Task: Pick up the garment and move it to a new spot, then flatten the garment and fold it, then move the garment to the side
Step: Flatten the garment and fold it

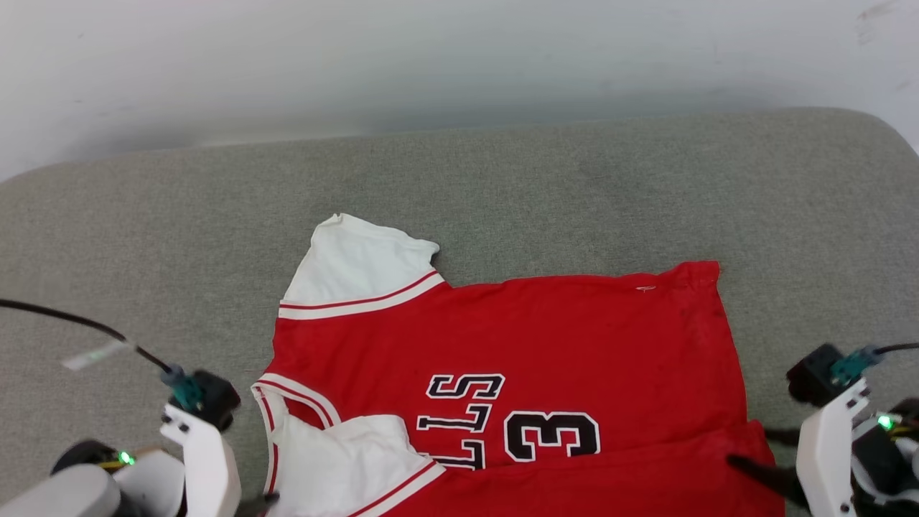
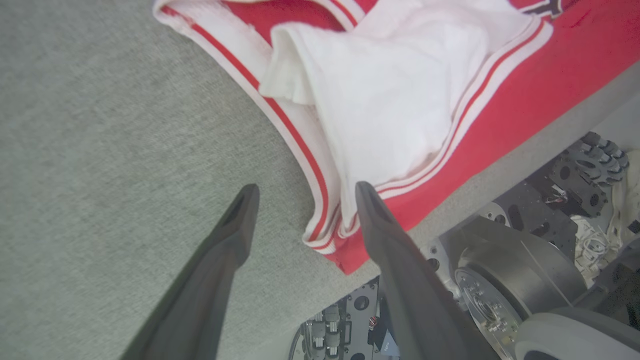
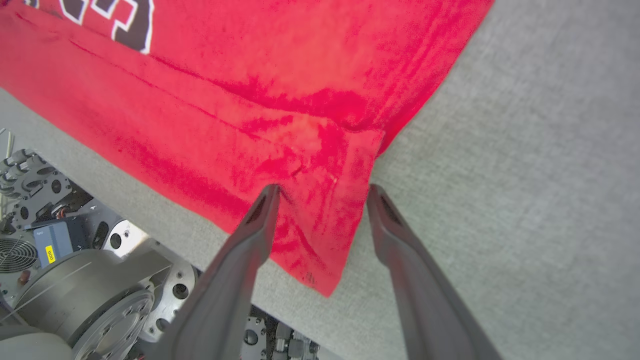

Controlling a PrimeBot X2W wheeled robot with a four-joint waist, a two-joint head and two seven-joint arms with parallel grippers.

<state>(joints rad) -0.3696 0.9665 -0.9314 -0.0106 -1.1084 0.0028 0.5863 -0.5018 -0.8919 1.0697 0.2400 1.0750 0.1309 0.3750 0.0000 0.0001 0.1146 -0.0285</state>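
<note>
the garment (image 1: 502,345) lies spread on the grey cushion (image 1: 574,187). my left gripper (image 2: 302,192) at 7 o'clock and right gripper (image 3: 322,192) at 5 gape wide over its near corners, holding nothing, likely letting the fold settle.

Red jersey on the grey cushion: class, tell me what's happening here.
The left claw and right claw stand open at the near corners of a red basketball jersey spread on a grey cushioned surface. The left is at the collar corner, the right at the hem corner; neither grips cloth. The near white sleeve is flipped inward over the body.
</note>
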